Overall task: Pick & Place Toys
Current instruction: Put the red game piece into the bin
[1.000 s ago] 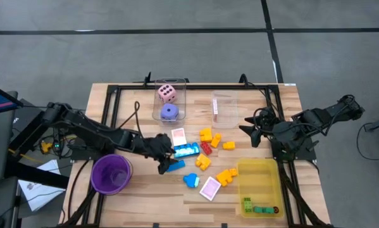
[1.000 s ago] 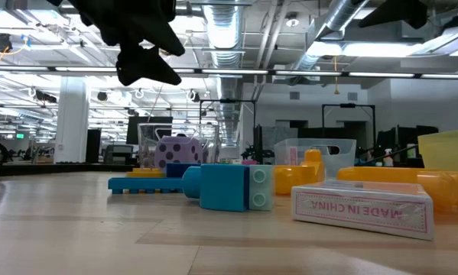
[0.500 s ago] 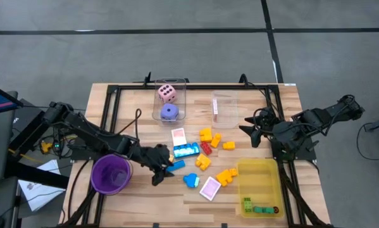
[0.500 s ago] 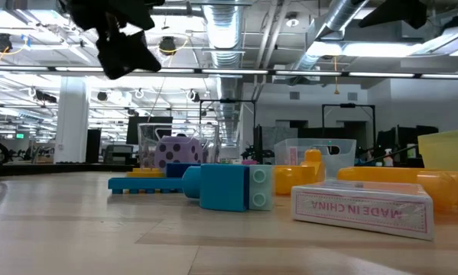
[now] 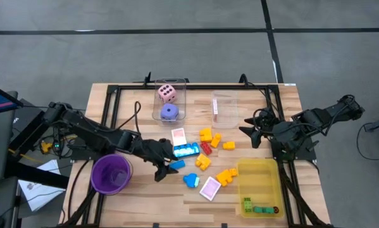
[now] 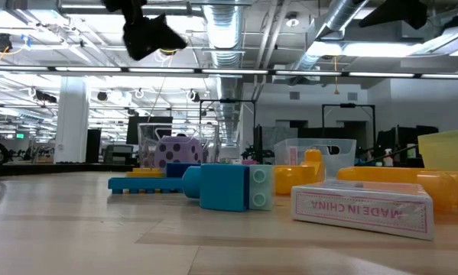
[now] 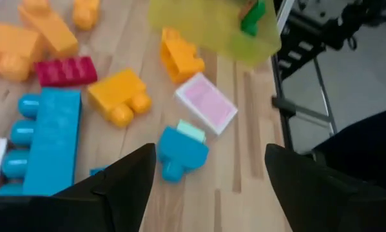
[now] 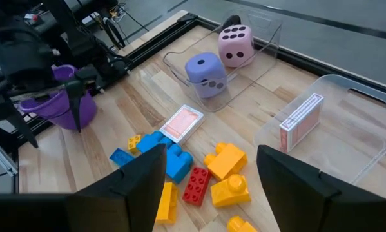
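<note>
Blue block (image 5: 176, 165) lies just beside the left gripper (image 5: 162, 170), jaws spread and empty — a careless descent could knock it away. Right gripper (image 5: 252, 133) waits by the box (image 5: 225, 100), jaws spread.

Yellow blocks (image 5: 206, 135), a red block (image 5: 205, 147) and a long blue block (image 5: 186, 151) are clustered at the table's middle. A light-blue block (image 5: 191, 180) and a flat pink card (image 5: 211, 188) lie nearer the front. A pink die (image 5: 167, 93) and a purple die (image 5: 169, 112) are seen together in a clear box.
</note>
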You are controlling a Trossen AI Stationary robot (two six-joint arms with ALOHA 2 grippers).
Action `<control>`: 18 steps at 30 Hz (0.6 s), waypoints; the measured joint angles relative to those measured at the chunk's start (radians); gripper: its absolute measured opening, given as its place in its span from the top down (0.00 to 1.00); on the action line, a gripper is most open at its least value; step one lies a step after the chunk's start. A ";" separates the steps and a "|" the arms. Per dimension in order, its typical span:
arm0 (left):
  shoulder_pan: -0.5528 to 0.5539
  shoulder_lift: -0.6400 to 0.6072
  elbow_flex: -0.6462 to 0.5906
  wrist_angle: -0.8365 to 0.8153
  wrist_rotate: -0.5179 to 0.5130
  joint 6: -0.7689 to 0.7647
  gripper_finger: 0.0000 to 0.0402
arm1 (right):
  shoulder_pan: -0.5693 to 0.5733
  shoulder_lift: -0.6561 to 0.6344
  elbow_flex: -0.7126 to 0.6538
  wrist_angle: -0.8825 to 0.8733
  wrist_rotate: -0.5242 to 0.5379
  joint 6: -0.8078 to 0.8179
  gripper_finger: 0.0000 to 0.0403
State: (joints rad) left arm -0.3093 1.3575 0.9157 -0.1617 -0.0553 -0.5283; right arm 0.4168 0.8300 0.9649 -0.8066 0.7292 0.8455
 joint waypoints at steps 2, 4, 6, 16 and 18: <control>0.013 0.007 0.032 0.001 -0.001 0.027 0.28 | 0.000 0.000 0.000 0.000 0.000 0.000 0.42; 0.028 0.027 0.079 -0.007 -0.006 0.070 0.28 | 0.000 0.000 0.000 0.000 -0.004 -0.003 0.42; 0.044 0.059 0.136 -0.041 -0.015 0.113 0.28 | 0.000 0.000 0.000 0.000 -0.008 -0.005 0.42; 0.140 0.272 0.336 -0.079 0.005 0.238 0.28 | 0.011 0.000 0.000 -0.001 -0.027 -0.011 0.42; 0.163 0.316 0.371 -0.041 0.010 0.253 0.28 | 0.015 0.000 0.000 -0.002 -0.027 -0.012 0.42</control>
State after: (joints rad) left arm -0.1468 1.6731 1.2867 -0.2026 -0.0448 -0.2754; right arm 0.4318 0.8303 0.9653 -0.8083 0.7024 0.8334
